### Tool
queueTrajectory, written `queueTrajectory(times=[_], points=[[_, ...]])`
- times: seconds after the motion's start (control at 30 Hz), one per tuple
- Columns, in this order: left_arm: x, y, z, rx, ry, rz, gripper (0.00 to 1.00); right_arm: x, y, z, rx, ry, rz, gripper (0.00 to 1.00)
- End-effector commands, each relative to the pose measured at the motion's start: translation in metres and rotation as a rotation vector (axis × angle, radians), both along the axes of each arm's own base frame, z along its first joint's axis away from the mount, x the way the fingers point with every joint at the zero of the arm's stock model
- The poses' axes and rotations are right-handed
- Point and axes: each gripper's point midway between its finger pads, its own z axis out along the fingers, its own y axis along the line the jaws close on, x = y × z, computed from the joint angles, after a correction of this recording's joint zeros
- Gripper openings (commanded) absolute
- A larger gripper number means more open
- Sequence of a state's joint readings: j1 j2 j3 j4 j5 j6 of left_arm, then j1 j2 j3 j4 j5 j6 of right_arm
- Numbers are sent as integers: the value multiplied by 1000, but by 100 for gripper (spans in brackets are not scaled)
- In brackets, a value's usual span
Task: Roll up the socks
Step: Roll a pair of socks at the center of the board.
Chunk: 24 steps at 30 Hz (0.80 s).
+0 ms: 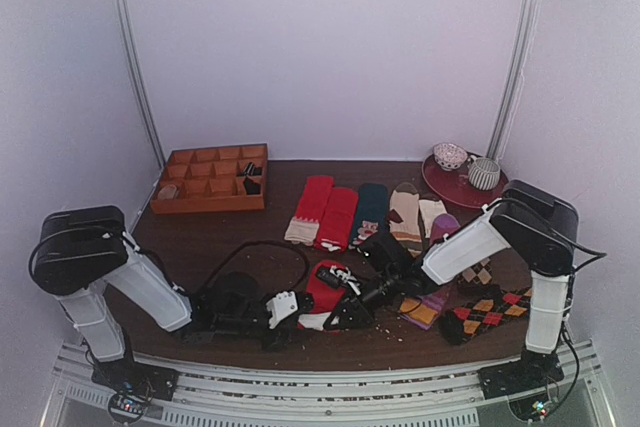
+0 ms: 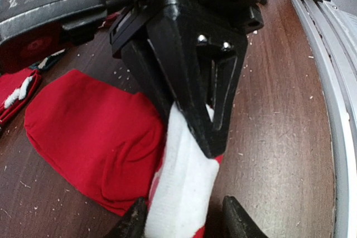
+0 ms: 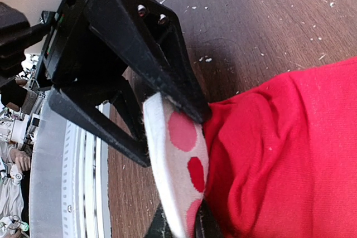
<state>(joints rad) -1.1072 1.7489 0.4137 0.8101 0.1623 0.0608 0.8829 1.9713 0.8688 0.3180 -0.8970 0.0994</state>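
Both your left claw and right claw pinch the soft knit socks' cream spotted cuff close to the counter's bottom rail.

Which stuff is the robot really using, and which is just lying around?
In use: red socks, left tool, right tool.
Lying around: wooden tray, back row of socks, plate, cups, diamond-pattern socks, purple sock.

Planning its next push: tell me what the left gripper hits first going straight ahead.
The cream band of the socks, lying between the left gripper's fingers; just beyond, apparently close, the right gripper clamped on it.
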Motion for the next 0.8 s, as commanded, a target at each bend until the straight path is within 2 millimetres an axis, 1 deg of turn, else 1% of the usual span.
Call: queueTrajectory(times=[0.0,0.13,0.2,0.23,0.3,0.37,0.43,0.5,0.63,0.7,0.77], points=[[7,3,15,-60,-19,39,43,-29,-63,-80,-365,148,-61,9],[7,1,23,-85,-21,29,43,-29,-65,-82,-373,150,-64,8],[7,0,29,-102,-26,26,49,-29,-65,-83,-376,152,-68,8],[6,0,32,-109,-28,25,49,-29,-65,-84,-375,153,-69,9],[6,-2,37,-122,-30,18,48,-29,-65,-83,-373,152,-69,9],[6,-2,39,-126,-31,14,43,-28,-65,-83,-374,153,-71,9],[6,-3,35,-118,-26,12,39,-28,-65,-83,-373,152,-70,9],[6,-5,28,-103,-11,7,37,-28,-64,-83,-372,152,-70,8],[4,-5,18,-87,18,5,44,-28,-64,-83,-372,151,-71,9],[4,-4,14,-82,23,6,44,-28,-64,-82,-371,151,-70,8],[4,-5,13,-81,24,5,41,-29,-64,-83,-370,153,-71,8]])
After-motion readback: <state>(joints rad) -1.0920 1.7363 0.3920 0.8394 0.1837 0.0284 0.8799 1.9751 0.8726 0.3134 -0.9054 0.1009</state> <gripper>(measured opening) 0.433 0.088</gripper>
